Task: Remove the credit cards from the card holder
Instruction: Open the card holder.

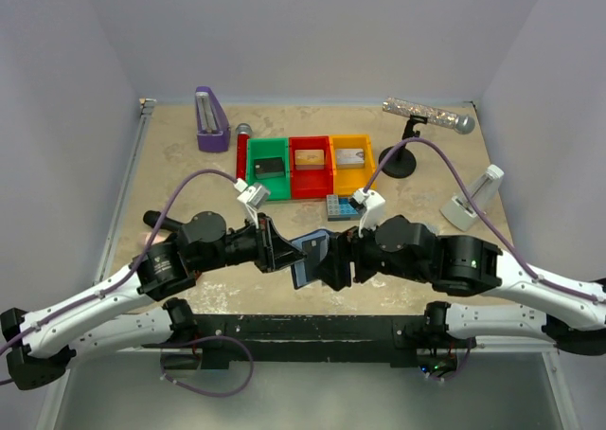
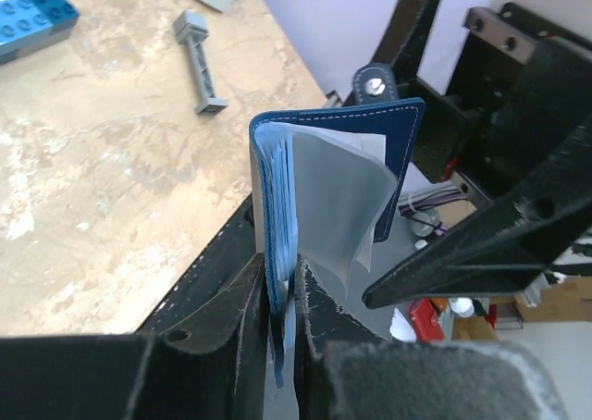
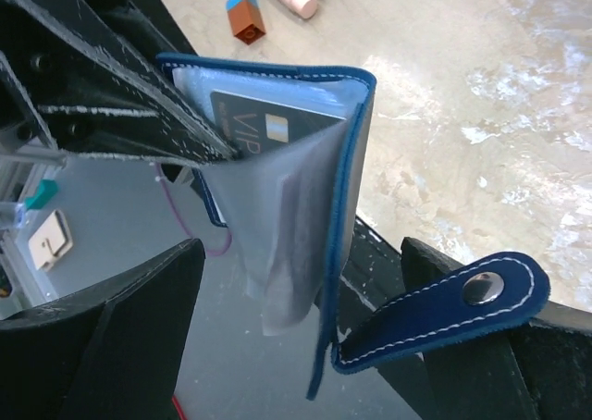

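Above the near edge of the bench, the left end effector clamps the open card holder while the right end effector gapes released; next, it should probably pinch the black card.

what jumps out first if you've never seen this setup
The navy-blue folding card holder is held up near the front edge of the tan table: the left gripper pinches its edge, the open right gripper straddles it. A black card lettered VIP shows through a clear sleeve.
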Action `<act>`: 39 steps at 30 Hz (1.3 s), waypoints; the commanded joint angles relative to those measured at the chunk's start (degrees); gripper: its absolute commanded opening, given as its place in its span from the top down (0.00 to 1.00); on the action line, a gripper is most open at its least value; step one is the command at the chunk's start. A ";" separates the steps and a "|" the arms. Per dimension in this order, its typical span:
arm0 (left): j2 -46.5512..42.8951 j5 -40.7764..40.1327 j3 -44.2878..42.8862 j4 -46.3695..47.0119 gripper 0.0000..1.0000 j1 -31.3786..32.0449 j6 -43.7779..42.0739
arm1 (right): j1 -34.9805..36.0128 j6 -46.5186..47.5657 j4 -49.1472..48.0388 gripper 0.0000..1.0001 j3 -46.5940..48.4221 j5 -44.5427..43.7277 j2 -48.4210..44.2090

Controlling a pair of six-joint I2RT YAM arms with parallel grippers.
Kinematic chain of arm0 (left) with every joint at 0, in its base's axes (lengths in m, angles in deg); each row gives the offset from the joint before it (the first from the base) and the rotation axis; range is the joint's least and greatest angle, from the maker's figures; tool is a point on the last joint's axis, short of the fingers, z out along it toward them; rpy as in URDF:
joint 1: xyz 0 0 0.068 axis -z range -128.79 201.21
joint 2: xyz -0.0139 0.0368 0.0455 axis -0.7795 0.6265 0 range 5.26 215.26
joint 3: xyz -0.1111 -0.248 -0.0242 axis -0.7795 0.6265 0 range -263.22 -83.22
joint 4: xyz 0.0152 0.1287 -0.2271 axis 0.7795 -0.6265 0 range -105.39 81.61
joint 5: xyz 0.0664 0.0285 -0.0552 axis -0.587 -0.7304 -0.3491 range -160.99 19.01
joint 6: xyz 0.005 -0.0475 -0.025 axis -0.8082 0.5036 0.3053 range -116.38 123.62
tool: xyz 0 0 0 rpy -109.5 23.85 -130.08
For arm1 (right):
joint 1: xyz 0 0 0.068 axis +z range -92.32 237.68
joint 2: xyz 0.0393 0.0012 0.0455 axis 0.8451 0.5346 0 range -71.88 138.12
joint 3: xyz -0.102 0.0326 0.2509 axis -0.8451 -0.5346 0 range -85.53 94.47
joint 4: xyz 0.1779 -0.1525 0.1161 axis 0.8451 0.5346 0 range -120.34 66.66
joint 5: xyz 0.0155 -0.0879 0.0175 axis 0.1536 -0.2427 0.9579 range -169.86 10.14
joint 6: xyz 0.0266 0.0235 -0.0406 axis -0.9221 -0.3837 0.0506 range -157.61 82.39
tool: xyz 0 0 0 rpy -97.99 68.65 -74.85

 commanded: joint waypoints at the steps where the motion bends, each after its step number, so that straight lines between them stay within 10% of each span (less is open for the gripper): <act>1: 2.21 -5.33 -4.77 -7.48 1.00 1.16 0.20 | 0.09 -1.60 4.14 0.07 4.87 -6.31 3.32; 21: -0.42 -7.54 -3.98 -9.68 1.00 1.51 0.73 | 0.01 -3.28 10.06 0.54 4.80 -13.88 7.03; 28: -1.83 -4.20 -1.52 -5.20 1.00 1.51 0.90 | -0.43 -0.81 3.00 0.44 1.00 -7.81 4.64; 35: -4.55 -3.32 0.23 -4.14 1.00 1.42 0.20 | -1.75 -1.16 -1.99 0.96 -3.20 -3.33 1.32; 39: -7.62 -3.41 2.95 -3.62 1.00 1.42 0.03 | -3.33 -0.11 -9.37 1.00 -9.61 2.90 -4.57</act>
